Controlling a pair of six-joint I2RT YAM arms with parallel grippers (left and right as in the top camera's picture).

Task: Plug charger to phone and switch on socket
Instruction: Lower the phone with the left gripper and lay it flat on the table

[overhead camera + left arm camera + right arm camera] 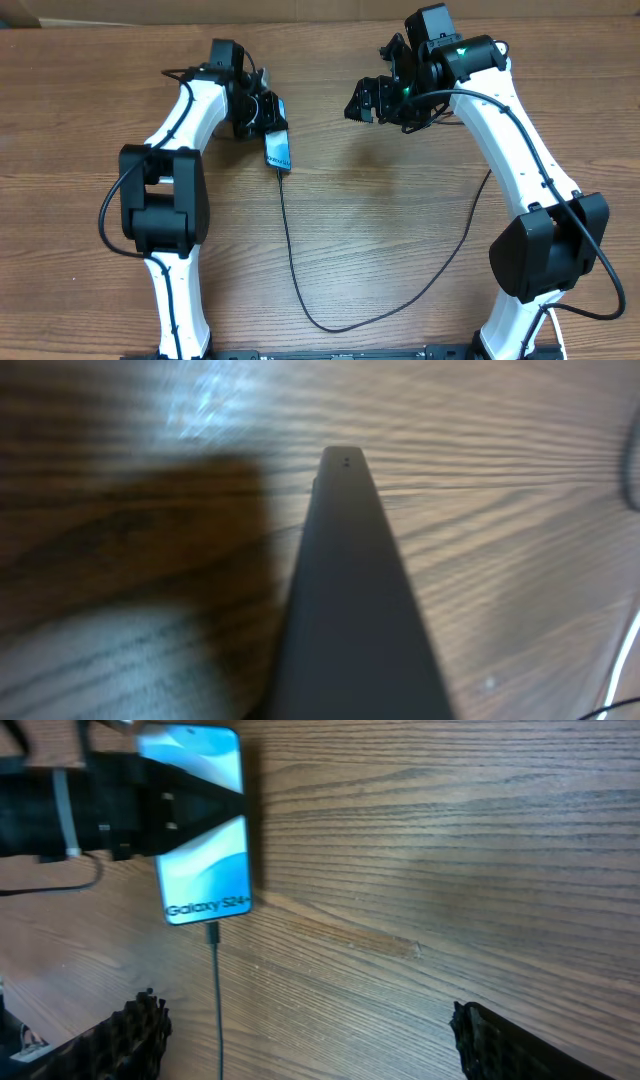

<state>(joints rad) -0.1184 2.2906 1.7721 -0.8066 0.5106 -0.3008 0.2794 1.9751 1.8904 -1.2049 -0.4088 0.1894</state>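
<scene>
1. My left tool [264,117] is clenched on the phone [205,870], pinching its upper end, with the lit screen facing up over the table [390,240].
2. The charger [291,255] cable meets the phone's bottom edge.
3. My right tool [375,100] hangs released, jaws wide, well apart on the phone's right.
</scene>
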